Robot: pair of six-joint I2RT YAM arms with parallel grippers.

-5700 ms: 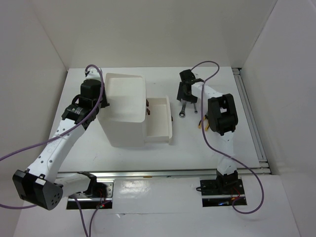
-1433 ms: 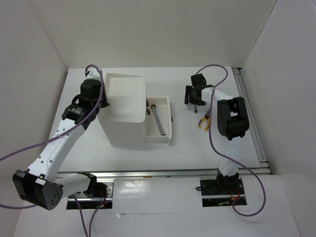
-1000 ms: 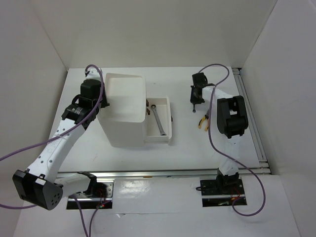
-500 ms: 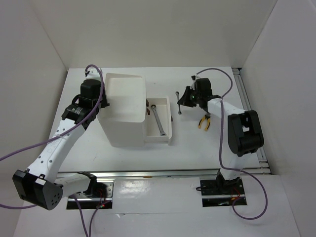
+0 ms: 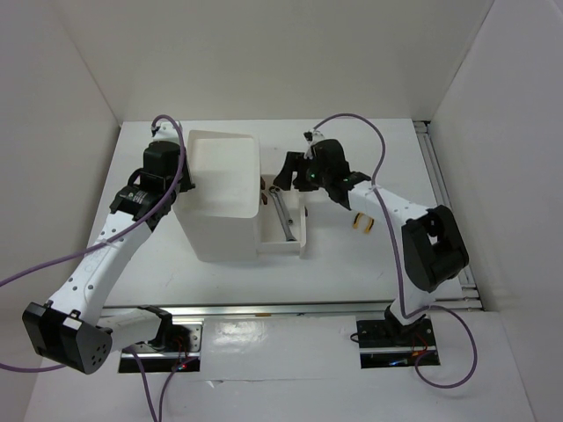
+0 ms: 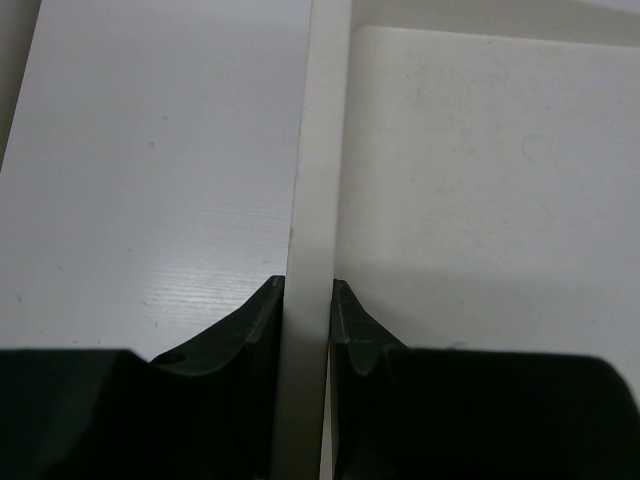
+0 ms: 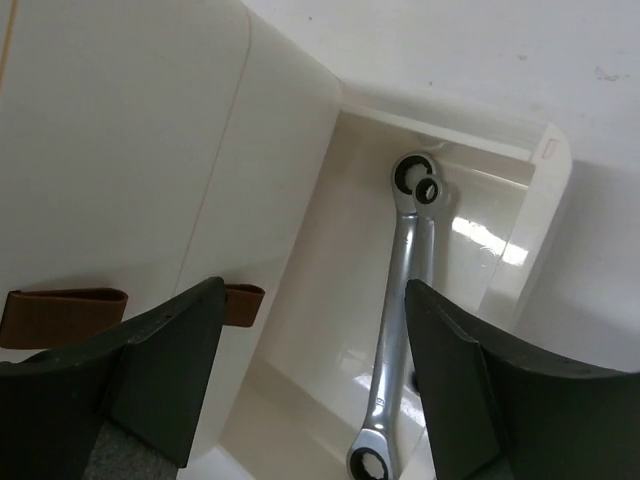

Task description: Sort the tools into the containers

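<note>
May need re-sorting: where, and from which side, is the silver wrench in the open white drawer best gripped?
Grip the silver wrench at mid-shaft, straight down from above, closing across its narrow width. It lies flat along the white drawer, whose walls block side approaches, and its ring ends are wider. A second shaft seems to lie against it, so both may lift.

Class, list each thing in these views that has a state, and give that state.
box, upright, top open
drawer, pulled out
wrenches, lying loose in the drawer
pliers, lying on the table, unsorted
left pincer, shut on the box's rim
right pincer, open above the drawer
</note>
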